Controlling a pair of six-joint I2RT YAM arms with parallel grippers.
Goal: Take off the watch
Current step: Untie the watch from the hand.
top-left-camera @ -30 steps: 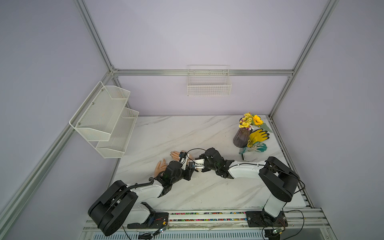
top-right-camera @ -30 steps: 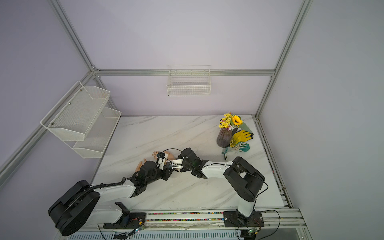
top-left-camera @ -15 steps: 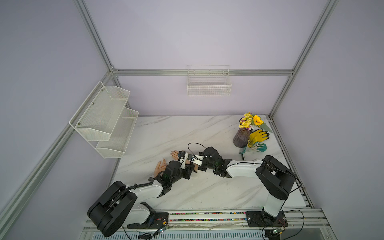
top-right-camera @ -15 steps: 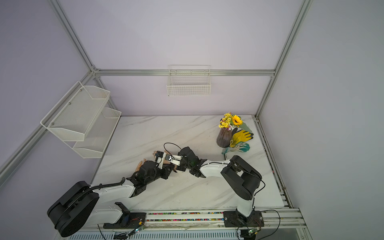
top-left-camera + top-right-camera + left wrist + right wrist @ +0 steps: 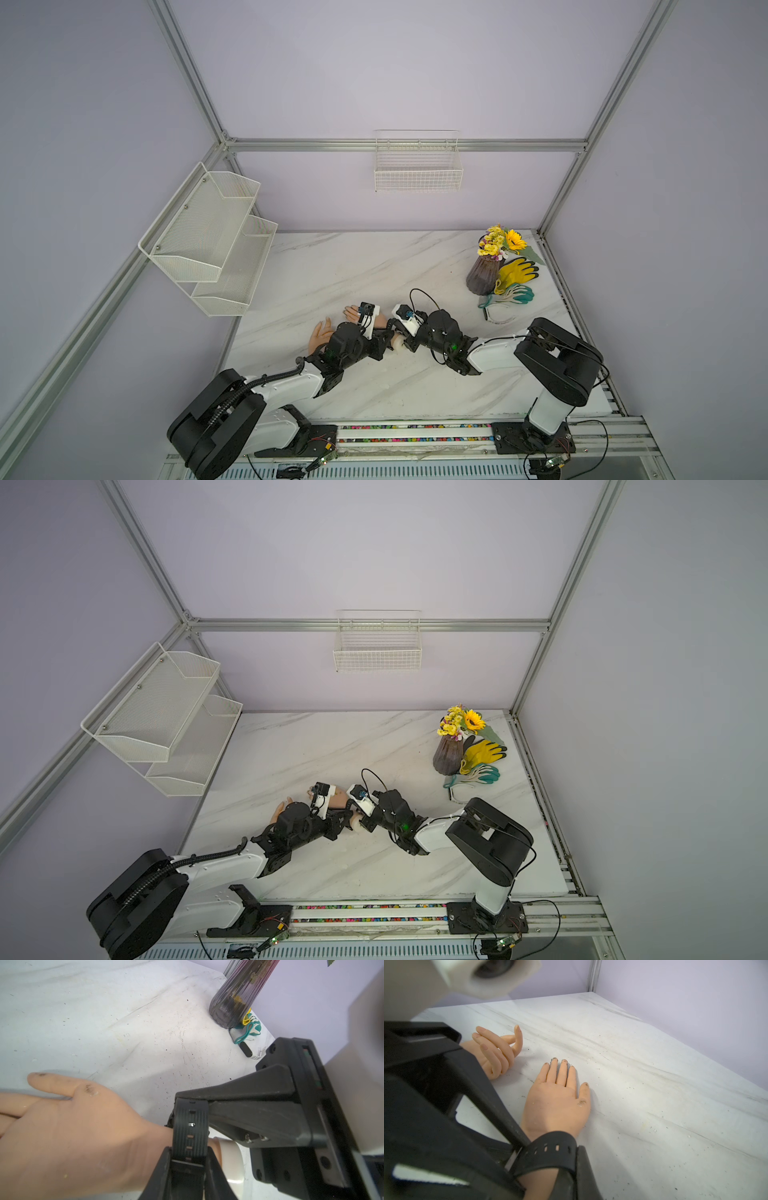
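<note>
A black watch [image 5: 190,1132] is strapped round the wrist of a flat mannequin hand [image 5: 556,1105] lying on the marble table [image 5: 374,266]. My left gripper [image 5: 188,1149] is shut on the strap, one finger on each edge of it. My right gripper [image 5: 574,1167] comes from the opposite side and is shut on the strap's other stretch; its tips [image 5: 178,1099] meet the strap's end. In both top views the two grippers [image 5: 384,338] [image 5: 395,332] meet over the wrist and hide the watch.
A second, curled mannequin hand [image 5: 496,1051] lies beside the first. A dark vase of flowers [image 5: 484,274], yellow gloves [image 5: 515,270] and green-white gloves [image 5: 509,295] sit at the back right. A wire basket [image 5: 417,170] and mesh shelves [image 5: 208,237] hang on the walls.
My right gripper has closed on the strap. The left gripper has kept its hold and place.
</note>
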